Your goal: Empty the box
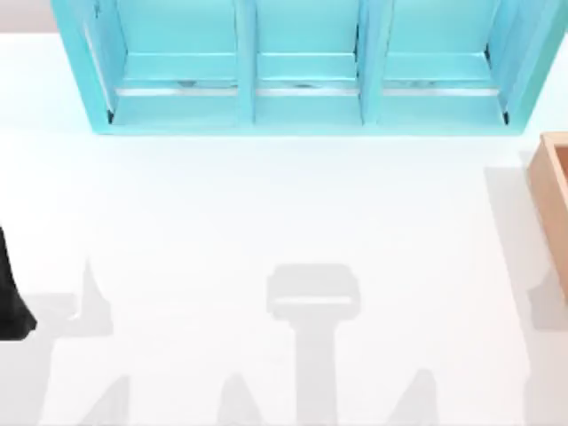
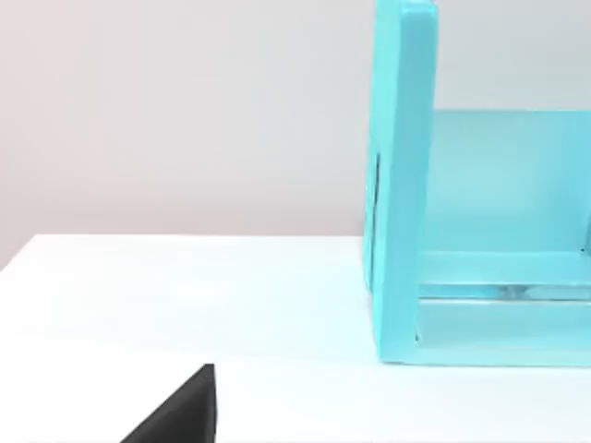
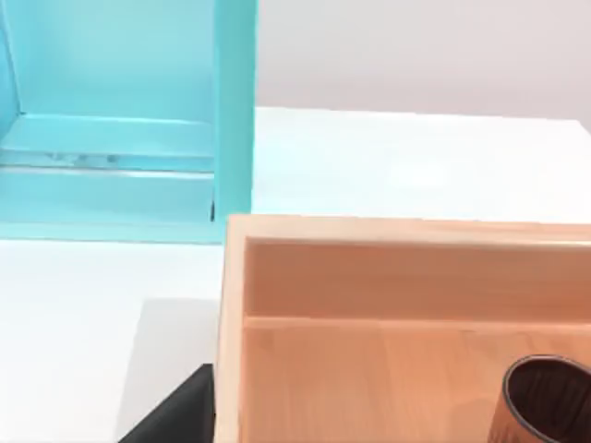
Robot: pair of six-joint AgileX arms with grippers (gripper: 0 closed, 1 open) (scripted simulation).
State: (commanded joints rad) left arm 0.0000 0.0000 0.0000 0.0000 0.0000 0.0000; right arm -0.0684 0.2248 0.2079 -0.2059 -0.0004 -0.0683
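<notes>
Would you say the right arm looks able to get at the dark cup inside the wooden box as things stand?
Probably yes. The dark cup lies in the open-topped wooden box close below the right wrist camera, with nothing over it. The turquoise shelf unit stands beyond the box, apart.

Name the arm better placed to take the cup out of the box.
Right, likely. The box sits at the table's right edge, and the right wrist view looks straight into it at the dark cup. The left wrist faces the turquoise shelf unit.

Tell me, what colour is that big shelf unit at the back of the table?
Turquoise; the shelf unit shows best in the top view.
</notes>
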